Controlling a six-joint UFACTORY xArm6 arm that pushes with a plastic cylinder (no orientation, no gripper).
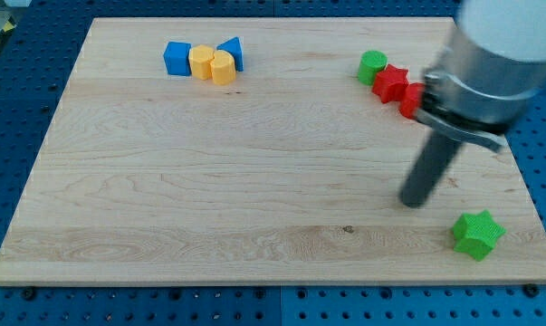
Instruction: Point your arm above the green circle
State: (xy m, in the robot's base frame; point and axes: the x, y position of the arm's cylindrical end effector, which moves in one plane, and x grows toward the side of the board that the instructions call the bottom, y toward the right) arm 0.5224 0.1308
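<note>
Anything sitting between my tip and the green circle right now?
In the camera view, the red star lies near that line, touching the green circle; otherwise bare board up from my tip.

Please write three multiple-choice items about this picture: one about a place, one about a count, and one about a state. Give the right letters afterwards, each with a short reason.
1. Where is the green circle?
A. near the view's top, right of the middle
B. at the view's bottom left corner
C. in the middle of the board

2. How many yellow blocks are on the board?
A. none
B. two
C. five

3. What is my tip touching?
A. the green star
B. the blue cube
C. no block, only bare board

Answers:
1. A, it sits near the top edge, touching the red star.
2. B, the two yellow blocks lie between the blue cube and the blue triangle.
3. C, my tip stands apart from the green star, up and to the view's left of it, and well below the green circle.
</note>
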